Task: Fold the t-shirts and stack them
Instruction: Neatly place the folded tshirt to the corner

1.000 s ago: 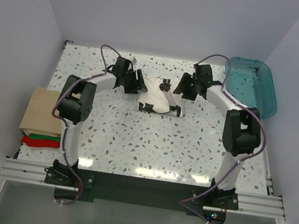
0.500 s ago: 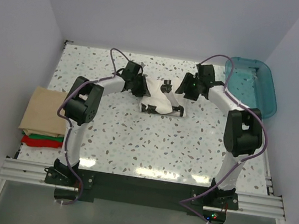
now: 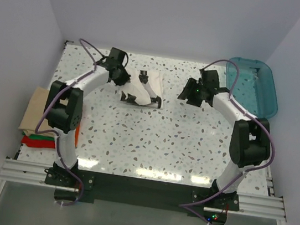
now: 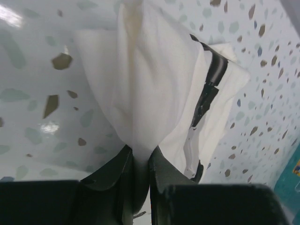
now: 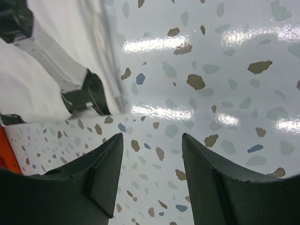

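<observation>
Left gripper — jaws pinched shut on a fold of the white t-shirt. The shirt lies bunched on the table, far centre. It carries dark patches whose shape cannot be read.

Right gripper — jaws apart, nothing between them, over bare speckled surface just beside the shirt's edge.

Tan t-shirt sits on the green t-shirt and red t-shirt at the table's left edge. The left arm hides the stack's right part.

Teal bin at the far right corner.
</observation>
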